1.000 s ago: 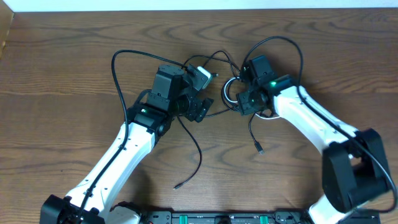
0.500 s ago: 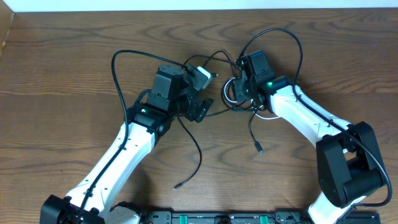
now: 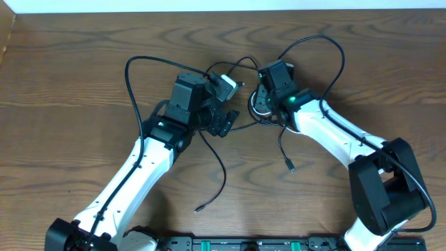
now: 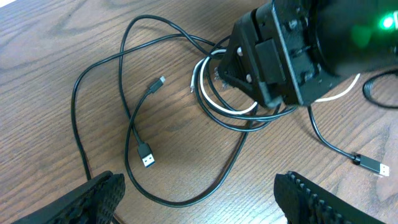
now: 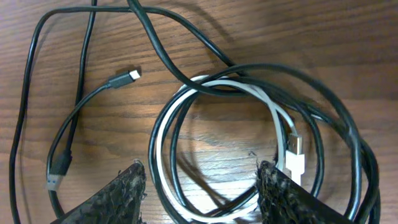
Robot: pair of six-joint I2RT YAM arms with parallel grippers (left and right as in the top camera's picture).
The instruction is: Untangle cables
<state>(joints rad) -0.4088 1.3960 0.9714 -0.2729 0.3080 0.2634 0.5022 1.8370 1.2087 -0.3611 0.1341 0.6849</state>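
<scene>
The cables lie in a tangle on the wooden table between my two arms. A white cable is coiled in a ring with two black cables looped through it, its white plug inside the ring. My right gripper is open and stands over the lower arc of this coil, fingers on either side. My left gripper is open just left of the tangle, with a slack black loop and two plugs on the table below it. In the overhead view the left gripper faces the right gripper.
A loose black cable runs toward me and ends in a plug. Another trails to a plug near the left arm. Two plug ends lie left of the coil. Thicker arm cords arch above each wrist. The table's far edge is at the top.
My right gripper has moved left and a little farther away, settling over the cable coil. Its jaws stay apart. The left arm has not moved.
</scene>
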